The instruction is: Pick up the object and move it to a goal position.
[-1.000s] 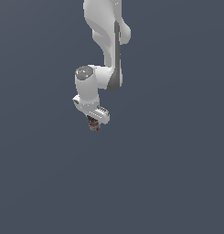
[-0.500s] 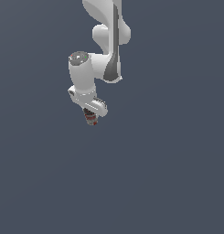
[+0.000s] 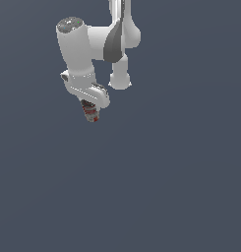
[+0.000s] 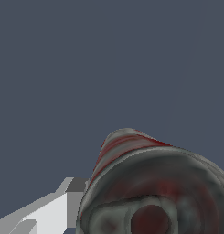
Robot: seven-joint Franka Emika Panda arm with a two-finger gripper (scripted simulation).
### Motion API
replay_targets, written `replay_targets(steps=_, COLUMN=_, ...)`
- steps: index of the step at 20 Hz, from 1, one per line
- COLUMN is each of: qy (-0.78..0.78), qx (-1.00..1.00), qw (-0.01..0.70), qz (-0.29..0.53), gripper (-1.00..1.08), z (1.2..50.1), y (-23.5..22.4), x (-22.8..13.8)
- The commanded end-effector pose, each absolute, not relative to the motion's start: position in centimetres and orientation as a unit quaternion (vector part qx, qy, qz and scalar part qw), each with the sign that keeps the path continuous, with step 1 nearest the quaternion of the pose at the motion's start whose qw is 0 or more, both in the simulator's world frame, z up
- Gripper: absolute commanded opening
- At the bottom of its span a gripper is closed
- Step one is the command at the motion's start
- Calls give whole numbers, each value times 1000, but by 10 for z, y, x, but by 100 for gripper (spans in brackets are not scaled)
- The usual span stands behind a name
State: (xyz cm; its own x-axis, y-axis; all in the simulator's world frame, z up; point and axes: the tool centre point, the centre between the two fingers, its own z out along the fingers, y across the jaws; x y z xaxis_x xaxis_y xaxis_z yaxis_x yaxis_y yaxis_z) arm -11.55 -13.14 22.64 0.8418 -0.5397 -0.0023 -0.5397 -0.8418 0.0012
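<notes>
The object (image 3: 91,113) is a small stubby cylinder with red, dark grey and whitish patches. It hangs from the underside of my white gripper (image 3: 91,112) in the exterior view, held well above the dark floor. The gripper is shut on it. In the wrist view the object (image 4: 154,187) fills the near field, its round end facing the camera, with one white finger (image 4: 49,212) beside it. The other finger is hidden behind the object.
The white arm (image 3: 105,44) comes down from the upper edge of the exterior view. A plain dark grey-blue floor (image 3: 156,187) lies all around, with no other objects in view.
The arm has lifted and swung toward the exterior view's left, carrying the object upward with it. The gripper has stayed shut on the object.
</notes>
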Motion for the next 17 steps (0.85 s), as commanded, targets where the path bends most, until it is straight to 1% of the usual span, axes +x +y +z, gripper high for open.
replay_targets(steps=1, qy=-281, qx=960, qw=0, qz=0, gripper=-100, z=251, y=-136, x=-117)
replay_targets(steps=9, qy=-281, qx=960, qw=0, qz=0, gripper=-100, z=301, y=-147, x=-121)
replay_targets(steps=17, qy=-281, qx=960, qw=0, qz=0, gripper=-100, z=317, y=-150, x=-121)
